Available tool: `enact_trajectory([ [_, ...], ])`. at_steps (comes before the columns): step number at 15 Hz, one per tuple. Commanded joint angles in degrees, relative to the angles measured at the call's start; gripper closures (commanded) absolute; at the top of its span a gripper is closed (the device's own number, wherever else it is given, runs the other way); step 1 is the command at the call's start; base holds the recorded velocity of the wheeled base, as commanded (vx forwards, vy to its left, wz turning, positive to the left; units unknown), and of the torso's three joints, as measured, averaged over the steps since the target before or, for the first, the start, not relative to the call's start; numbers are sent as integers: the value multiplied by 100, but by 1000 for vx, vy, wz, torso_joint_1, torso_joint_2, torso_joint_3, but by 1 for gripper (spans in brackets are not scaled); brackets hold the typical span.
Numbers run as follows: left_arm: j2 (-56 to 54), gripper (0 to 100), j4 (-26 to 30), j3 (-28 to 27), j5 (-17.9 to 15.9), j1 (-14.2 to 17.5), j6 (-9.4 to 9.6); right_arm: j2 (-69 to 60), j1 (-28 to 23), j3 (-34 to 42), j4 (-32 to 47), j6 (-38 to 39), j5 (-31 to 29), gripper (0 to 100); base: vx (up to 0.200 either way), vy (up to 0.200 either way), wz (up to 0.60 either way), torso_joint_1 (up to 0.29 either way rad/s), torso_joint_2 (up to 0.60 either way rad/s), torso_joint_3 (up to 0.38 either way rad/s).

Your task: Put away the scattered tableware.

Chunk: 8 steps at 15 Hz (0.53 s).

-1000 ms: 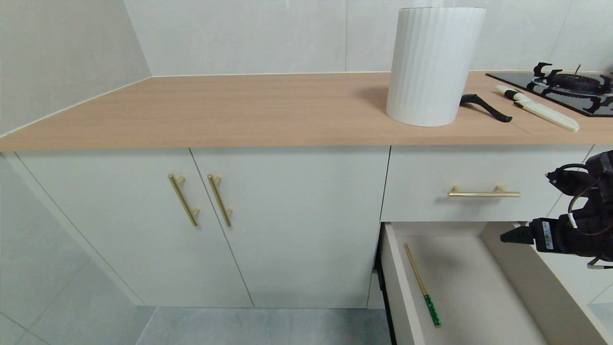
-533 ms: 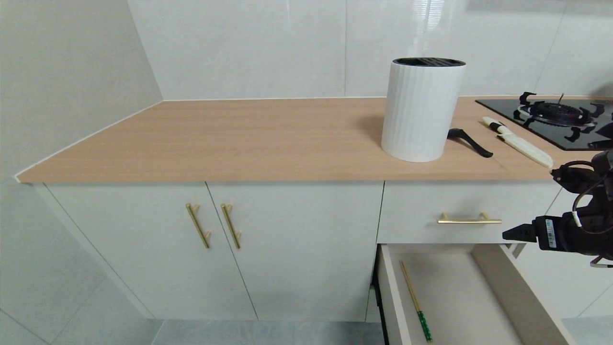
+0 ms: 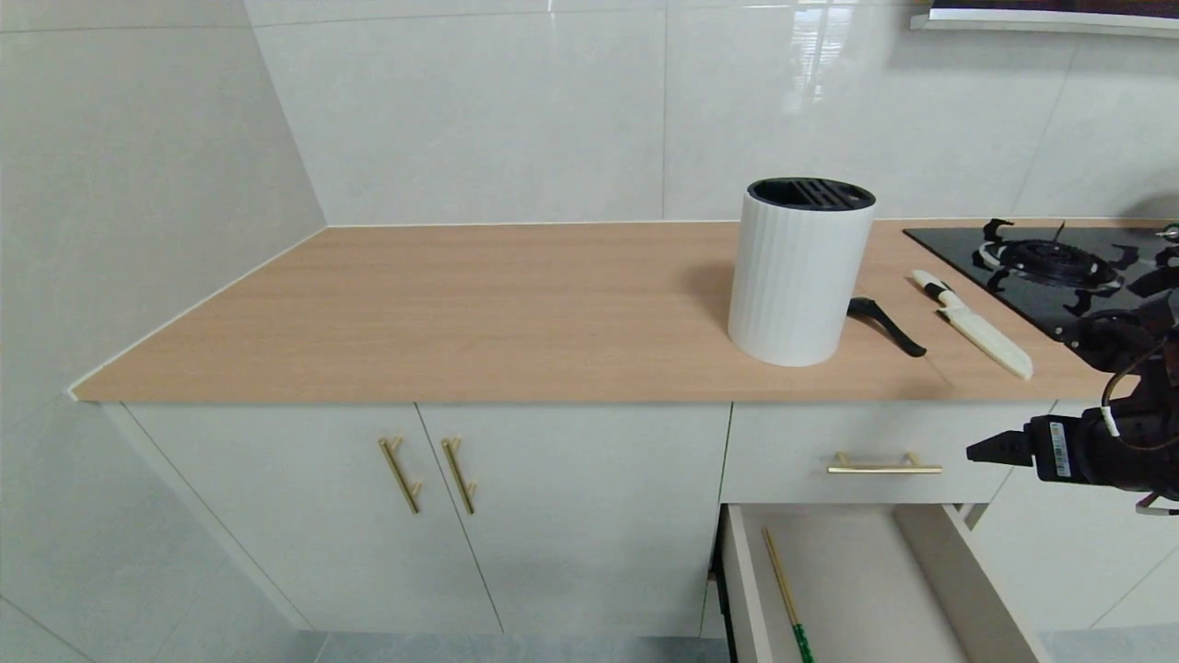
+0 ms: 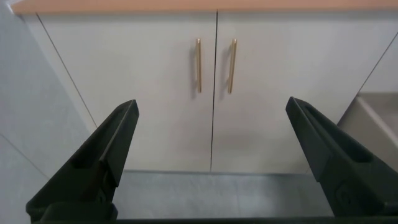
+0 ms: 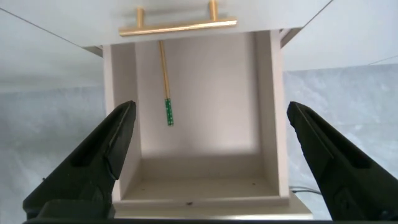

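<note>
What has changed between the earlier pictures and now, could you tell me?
Only the head camera moved: its view rose, showing more wall and less of the open drawer. Nothing was grasped or released. The chopsticks still lie in the drawer; the knife and the white holder kept their places on the counter. The right gripper stays open, empty.

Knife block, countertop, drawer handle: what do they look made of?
Knife block: likely matte white plastic or ceramic, with a ribbed wall and a black slotted insert on top. Countertop: wood-look surface with light grain lines, probably laminate; cannot confirm. Drawer handle: metal, brushed gold finish with a soft sheen.
</note>
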Motion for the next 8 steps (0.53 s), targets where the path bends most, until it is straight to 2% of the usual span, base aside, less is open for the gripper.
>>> enact_trajectory([
  [1, 9, 0, -4, 1, 2, 0, -1, 13, 2, 5, 1, 1, -11, 0, 0, 0, 0, 232, -510, -276],
  [3, 9, 0, -4, 1, 2, 0, -1, 4, 2, -4, -8, -16, -11, 0, 0, 0, 0, 144, -310, -171],
  [5, 9, 0, -4, 1, 10, 0, -1, 83, -7, -135, -245, -324, 15, 0, 0, 0, 0, 54, -90, -61],
  [8, 9, 0, -4, 1, 2, 0, -1, 1024, -60, -1120, -790, -623, 24, 0, 0, 0, 0, 6, -25, -2],
])
